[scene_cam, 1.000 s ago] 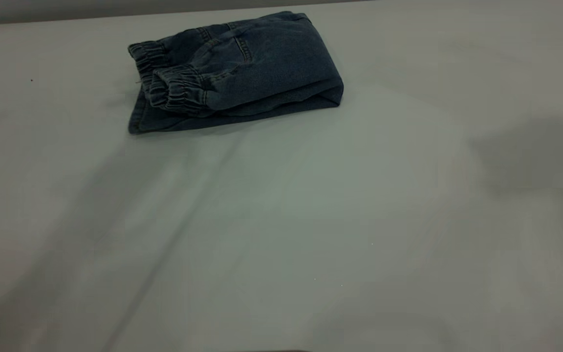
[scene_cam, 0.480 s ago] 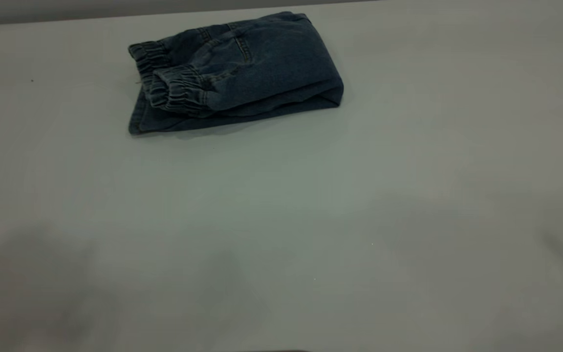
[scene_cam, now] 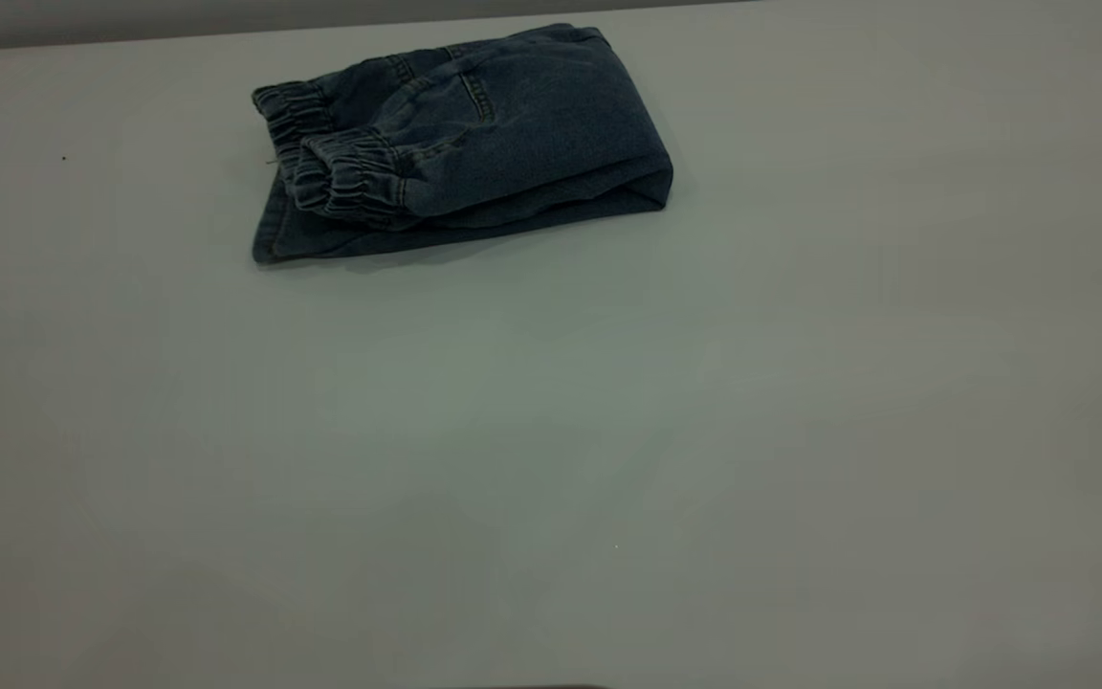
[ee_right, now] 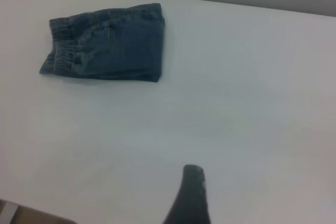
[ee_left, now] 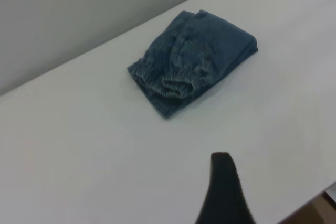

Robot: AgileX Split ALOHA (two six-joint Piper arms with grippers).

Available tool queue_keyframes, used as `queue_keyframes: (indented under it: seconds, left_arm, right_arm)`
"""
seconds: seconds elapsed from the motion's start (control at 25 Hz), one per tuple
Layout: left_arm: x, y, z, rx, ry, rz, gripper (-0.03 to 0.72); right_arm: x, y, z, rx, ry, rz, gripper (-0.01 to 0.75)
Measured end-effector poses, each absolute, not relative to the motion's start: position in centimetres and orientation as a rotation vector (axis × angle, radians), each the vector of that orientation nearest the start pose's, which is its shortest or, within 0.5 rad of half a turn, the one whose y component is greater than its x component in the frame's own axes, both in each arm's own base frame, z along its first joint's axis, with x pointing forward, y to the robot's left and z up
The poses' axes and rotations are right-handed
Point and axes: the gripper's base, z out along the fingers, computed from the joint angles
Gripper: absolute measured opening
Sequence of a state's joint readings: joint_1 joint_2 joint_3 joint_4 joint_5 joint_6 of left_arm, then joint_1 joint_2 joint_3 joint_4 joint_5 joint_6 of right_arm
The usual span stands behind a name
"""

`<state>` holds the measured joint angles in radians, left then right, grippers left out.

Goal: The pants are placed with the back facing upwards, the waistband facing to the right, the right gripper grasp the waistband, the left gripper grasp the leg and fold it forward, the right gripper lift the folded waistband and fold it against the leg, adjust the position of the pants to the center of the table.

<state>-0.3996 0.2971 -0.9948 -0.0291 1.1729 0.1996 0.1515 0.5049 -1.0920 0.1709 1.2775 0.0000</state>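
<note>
Since the pants (scene_cam: 460,144) lie folded near the table's (scene_cam: 704,431) far edge, only centering looks left; both grippers hang well back, touching nothing; I cannot tell their jaws; next, slide the pants nearer.

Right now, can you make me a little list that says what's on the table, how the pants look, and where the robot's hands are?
pants: folded denim bundle, lying flat, nothing touching it
waistband: gathered elastic edge at the bundle's left end in the exterior view, lying on top
spot: toward the far edge of the table, left of the middle in the exterior view
left hand: one dark finger seen in its wrist view, well away from the pants
right hand: one dark finger seen in its wrist view, also well away
holding anything: no, neither hand
</note>
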Motion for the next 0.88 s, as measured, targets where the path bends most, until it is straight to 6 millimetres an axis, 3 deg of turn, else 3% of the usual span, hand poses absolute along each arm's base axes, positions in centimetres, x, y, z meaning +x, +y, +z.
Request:
queue_keyframes:
  seconds: [0.2,0.4,0.64,0.88]
  left_arm:
    - [-0.9,-0.1,37.3,0.604,1.935,-0.188,0.472]
    - [0.1,-1.1,34.5,0.645,2.035,-0.261,0.472]
    - [1.2,-1.7,31.0,0.679,2.158,-0.269,0.472]
    - [1.8,-2.0,28.0,0.689,2.265,-0.269,0.472]
  right_arm:
    - [-0.9,1.4,37.9,-0.219,2.121,0.286,0.57]
    - [-2.8,1.1,33.2,-0.253,2.114,0.271,0.57]
    - [-2.5,1.1,28.7,-0.306,2.094,0.236,0.57]
    - [-1.1,1.3,26.4,-0.314,2.126,0.223,0.57]
